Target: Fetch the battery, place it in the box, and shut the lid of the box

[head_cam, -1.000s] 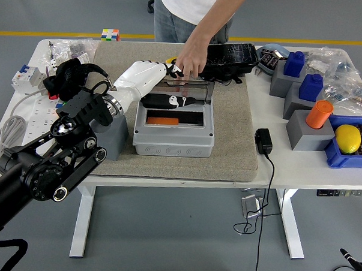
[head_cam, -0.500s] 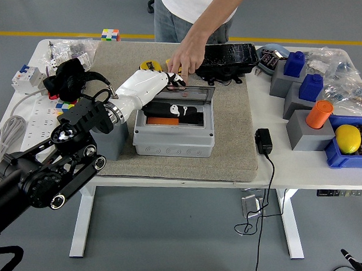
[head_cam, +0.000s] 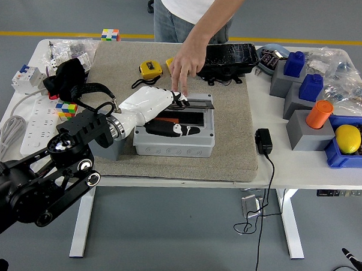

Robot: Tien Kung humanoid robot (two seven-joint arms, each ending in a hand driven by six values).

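White counter (head_cam: 299, 170) spans mid-frame on a grey floor; yellow floor line (head_cam: 65, 34) along the top. A beige mat (head_cam: 229, 137) covers the counter's centre. Grey box (head_cam: 174, 134) sits on the mat, lid (head_cam: 194, 103) partly lowered at its far edge. An orange battery (head_cam: 167, 119) shows inside the box.

Left hand (head_cam: 170, 114), white shell with dark fingers, lies across the box opening, fingers loosely extended over the box, gripping nothing that can be made out. A person's hand (head_cam: 182, 69) reaches down from the top, fingertips on the lid. Yellow tape measure (head_cam: 149, 69) upper centre; lemon (head_cam: 348, 138) in a blue bin at right.
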